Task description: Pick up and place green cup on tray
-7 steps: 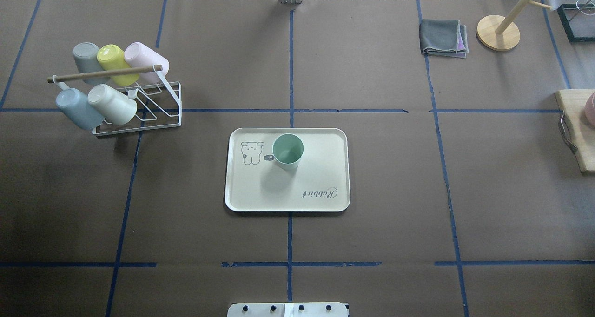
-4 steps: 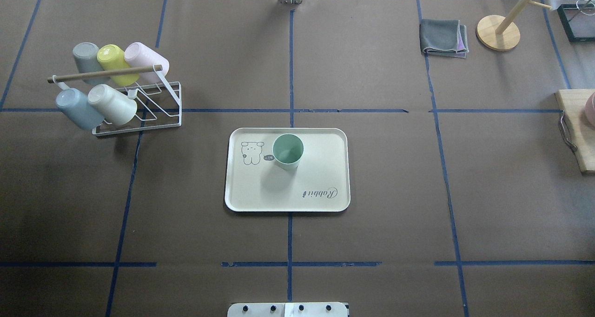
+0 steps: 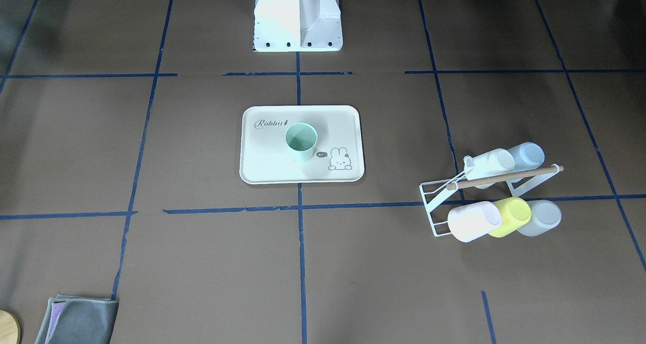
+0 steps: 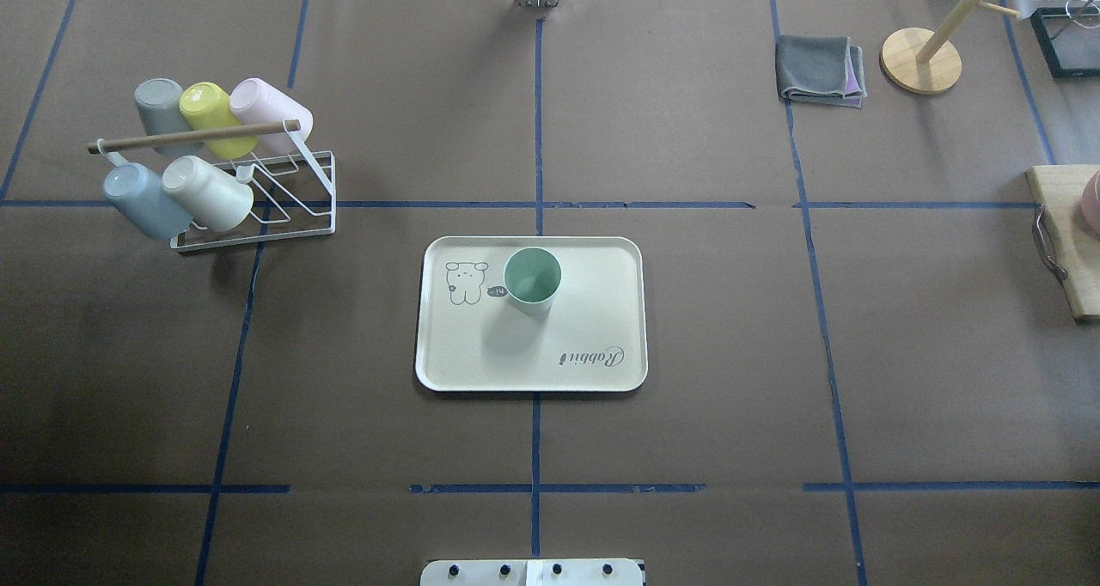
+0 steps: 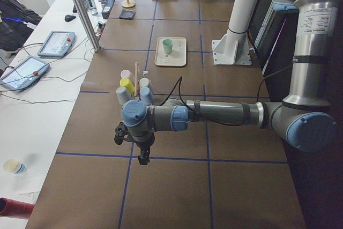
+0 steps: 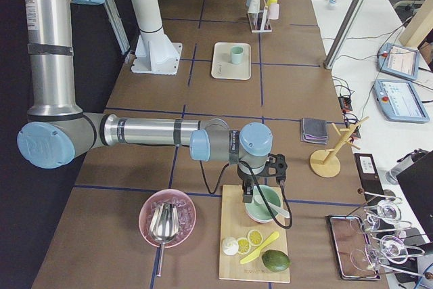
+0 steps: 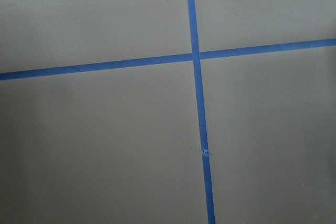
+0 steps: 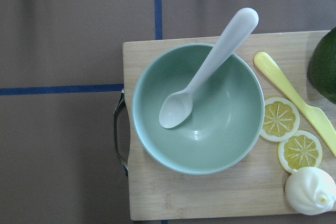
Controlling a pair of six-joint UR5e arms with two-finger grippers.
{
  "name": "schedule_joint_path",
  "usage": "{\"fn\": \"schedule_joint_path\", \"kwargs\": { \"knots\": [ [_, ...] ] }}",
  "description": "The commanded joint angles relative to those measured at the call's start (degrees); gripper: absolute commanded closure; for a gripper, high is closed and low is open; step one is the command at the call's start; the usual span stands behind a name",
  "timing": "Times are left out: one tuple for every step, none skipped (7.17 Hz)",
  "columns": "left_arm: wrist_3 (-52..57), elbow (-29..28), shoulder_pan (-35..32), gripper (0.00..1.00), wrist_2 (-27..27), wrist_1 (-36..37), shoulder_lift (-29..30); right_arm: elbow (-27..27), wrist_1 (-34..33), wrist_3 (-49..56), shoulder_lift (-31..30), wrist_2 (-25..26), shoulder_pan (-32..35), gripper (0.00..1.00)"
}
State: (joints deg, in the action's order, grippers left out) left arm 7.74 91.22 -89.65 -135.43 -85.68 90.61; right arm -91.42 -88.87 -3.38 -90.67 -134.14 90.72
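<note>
The pale mint-green cup [image 4: 532,280] stands upright on the cream tray [image 4: 601,320] at the table's middle, next to the rabbit print. Both also show in the front view, cup [image 3: 301,141] and tray [image 3: 262,157]. My left gripper [image 5: 142,158] hangs over bare table far out on the left, beyond the cup rack; I cannot tell if it is open. My right gripper [image 6: 252,197] hangs over a green bowl on a wooden board far on the right; I cannot tell its state. Neither gripper is near the cup.
A white wire rack [image 4: 258,216] with several cups stands at the back left. A folded grey cloth [image 4: 820,70] and a wooden stand [image 4: 920,60] are at the back right. The wooden board [image 4: 1066,251] holds the green bowl with a spoon [image 8: 198,107] and lemon slices.
</note>
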Motion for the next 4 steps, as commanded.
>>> {"fn": "schedule_joint_path", "kwargs": {
  "knots": [
    [0.0, 0.01, 0.0, 0.0, -0.1, 0.07, 0.0, 0.11, -0.07, 0.05, -0.38, 0.28, 0.77, 0.0],
    [0.0, 0.18, 0.0, 0.0, -0.44, 0.07, 0.0, 0.11, -0.07, -0.22, -0.38, 0.28, 0.86, 0.0],
    [0.0, 0.1, 0.0, 0.0, -0.8, -0.01, 0.0, 0.11, -0.07, -0.48, -0.56, 0.28, 0.86, 0.0],
    [0.09, 0.01, 0.0, 0.0, -0.71, -0.1, 0.0, -1.11, -0.07, -0.66, -2.04, -0.5, 0.95, 0.0]
  ]
}}
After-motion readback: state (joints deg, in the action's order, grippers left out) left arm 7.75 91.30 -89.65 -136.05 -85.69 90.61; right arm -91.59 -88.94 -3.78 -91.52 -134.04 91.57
